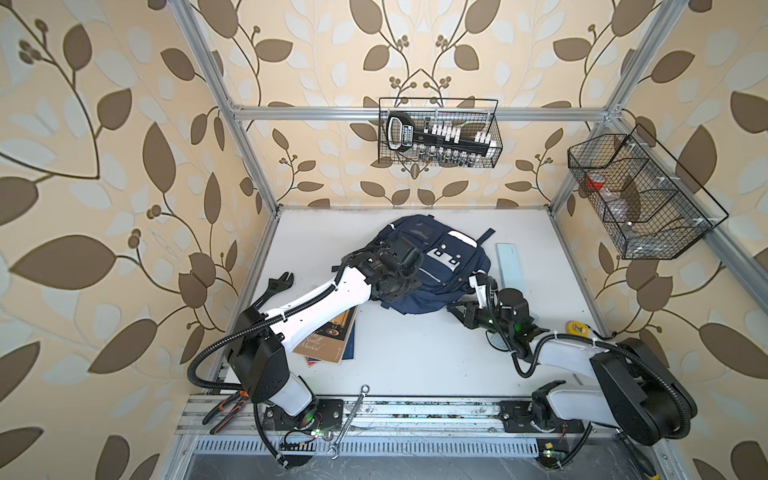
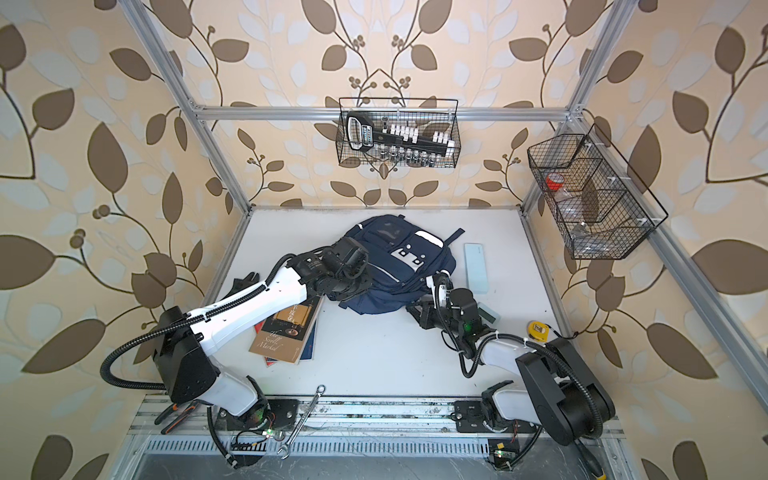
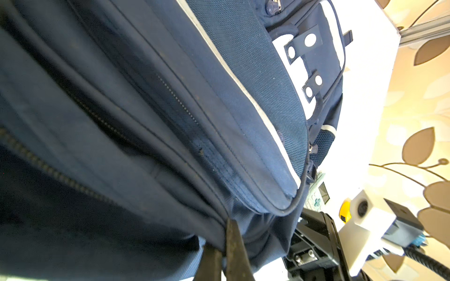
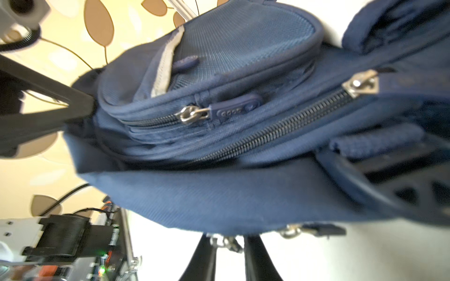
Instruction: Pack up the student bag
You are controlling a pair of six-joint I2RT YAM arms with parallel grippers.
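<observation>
The student bag [image 1: 440,270] [image 2: 399,266], navy with white stripes and a dotted white patch, lies at the back middle of the white table in both top views. My left gripper [image 3: 222,239] is shut on a fold of fabric at the bag's near left edge [image 3: 170,121]. From the right, my right gripper [image 1: 455,309] [image 4: 230,239] reaches the bag's near right edge [image 4: 219,194]. Its fingers stand narrowly apart with a metal zip pull [image 4: 226,242] between them, not yet gripped. Two other zips run shut across the bag's side in the right wrist view.
Books [image 1: 332,336] lie stacked under my left arm. A pale blue case [image 1: 510,266] lies right of the bag and a yellow tape measure [image 1: 575,327] by the right edge. An adjustable wrench [image 1: 279,286], spanner [image 1: 349,419] and pliers [image 1: 226,409] lie left and front. Wire baskets [image 1: 438,133] [image 1: 636,195] hang above.
</observation>
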